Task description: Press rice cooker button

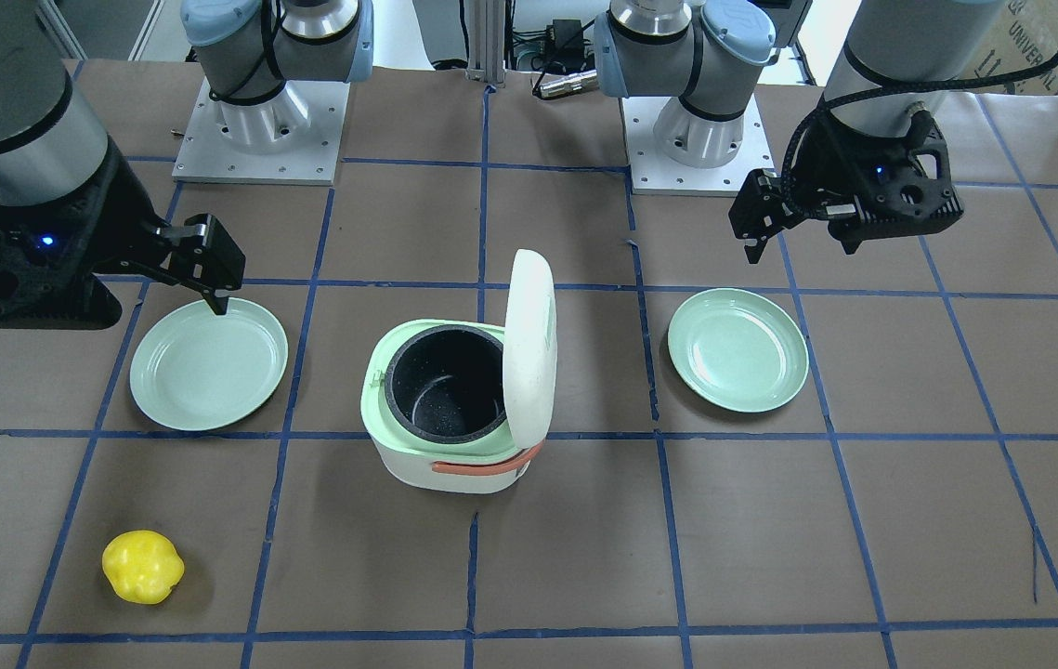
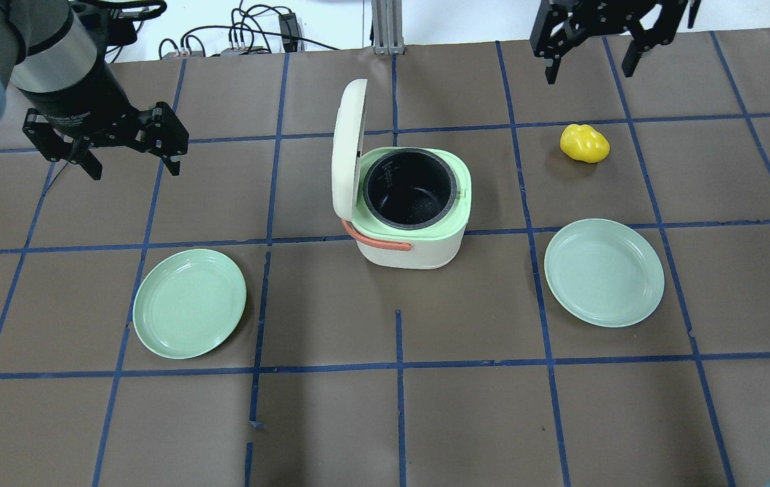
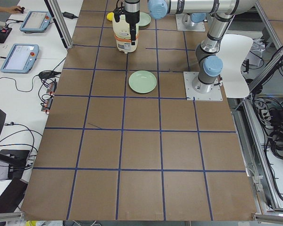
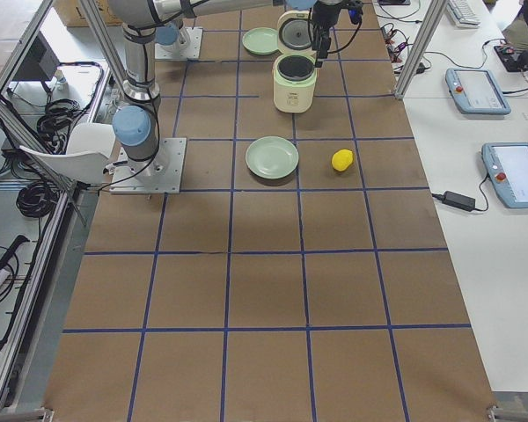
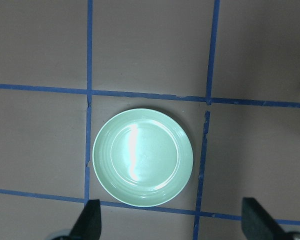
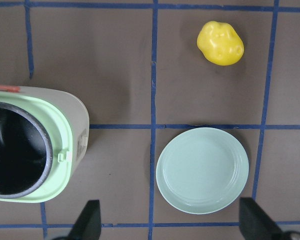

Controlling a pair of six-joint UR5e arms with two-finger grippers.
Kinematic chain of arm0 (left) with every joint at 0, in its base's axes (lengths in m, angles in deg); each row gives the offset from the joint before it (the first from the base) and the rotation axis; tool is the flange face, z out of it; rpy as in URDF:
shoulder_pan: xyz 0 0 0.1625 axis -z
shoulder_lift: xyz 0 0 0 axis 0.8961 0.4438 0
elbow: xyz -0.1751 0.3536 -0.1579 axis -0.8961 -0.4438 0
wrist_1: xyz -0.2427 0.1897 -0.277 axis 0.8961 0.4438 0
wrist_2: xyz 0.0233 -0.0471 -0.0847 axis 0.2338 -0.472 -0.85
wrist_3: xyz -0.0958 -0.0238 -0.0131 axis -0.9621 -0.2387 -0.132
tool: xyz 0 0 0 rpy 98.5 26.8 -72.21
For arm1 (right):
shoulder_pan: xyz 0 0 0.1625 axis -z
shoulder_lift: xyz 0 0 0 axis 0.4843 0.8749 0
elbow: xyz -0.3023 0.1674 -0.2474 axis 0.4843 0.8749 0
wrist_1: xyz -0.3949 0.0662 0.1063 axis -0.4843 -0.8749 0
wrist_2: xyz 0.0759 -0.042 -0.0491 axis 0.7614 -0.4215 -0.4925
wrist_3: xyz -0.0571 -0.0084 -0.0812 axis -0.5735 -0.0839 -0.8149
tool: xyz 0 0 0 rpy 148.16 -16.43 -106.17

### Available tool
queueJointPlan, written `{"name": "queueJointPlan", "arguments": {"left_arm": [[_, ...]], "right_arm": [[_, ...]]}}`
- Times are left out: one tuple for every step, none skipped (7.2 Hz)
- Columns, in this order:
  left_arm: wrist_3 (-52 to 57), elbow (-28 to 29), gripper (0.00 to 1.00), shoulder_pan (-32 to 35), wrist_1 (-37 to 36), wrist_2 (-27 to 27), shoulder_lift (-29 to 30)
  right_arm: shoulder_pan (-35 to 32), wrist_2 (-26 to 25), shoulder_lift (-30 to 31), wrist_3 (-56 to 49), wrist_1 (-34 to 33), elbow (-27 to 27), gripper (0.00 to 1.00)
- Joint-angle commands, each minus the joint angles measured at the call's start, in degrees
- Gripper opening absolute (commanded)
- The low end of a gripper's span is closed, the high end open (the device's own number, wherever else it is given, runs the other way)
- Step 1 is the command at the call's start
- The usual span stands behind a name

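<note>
The white and green rice cooker (image 2: 412, 250) stands in the middle of the table with its lid (image 2: 347, 142) swung up and the black inner pot showing. It also shows in the front view (image 1: 454, 465) and at the left of the right wrist view (image 6: 65, 125). I cannot make out its button clearly. My left gripper (image 2: 136, 169) is open and empty, hovering left of the cooker and well apart from it. My right gripper (image 2: 589, 73) is open and empty, high at the far right, also apart from the cooker.
A green plate (image 2: 188, 303) lies left of the cooker, under my left wrist camera (image 5: 142, 157). A second green plate (image 2: 604, 272) lies on the right (image 6: 202, 170). A yellow toy pepper (image 2: 584, 143) lies beyond it (image 6: 220, 43).
</note>
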Motion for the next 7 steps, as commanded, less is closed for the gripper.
{"name": "queueJointPlan", "arguments": {"left_arm": [[0.0,0.0,1.00,0.0,0.1,0.0,0.0],[0.0,0.0,1.00,0.0,0.0,0.0,0.0],[0.0,0.0,1.00,0.0,0.1,0.0,0.0],[0.0,0.0,1.00,0.0,0.0,0.0,0.0],[0.0,0.0,1.00,0.0,0.1,0.0,0.0],[0.0,0.0,1.00,0.0,0.1,0.0,0.0],[0.0,0.0,1.00,0.0,0.0,0.1,0.0]], "right_arm": [[2.5,0.0,6.9,-3.4,-0.3,-10.2,1.00],[2.5,-0.4,8.3,-3.4,-4.2,-13.3,1.00],[2.4,-0.7,8.9,-3.0,-6.5,-13.5,1.00],[2.0,0.0,8.7,-2.5,-6.6,-13.1,1.00],[1.9,0.0,8.5,-2.5,-6.5,-12.6,1.00],[1.9,0.1,8.5,-2.5,-6.4,-12.6,1.00],[1.9,0.1,8.5,-2.5,-6.4,-12.6,1.00]]}}
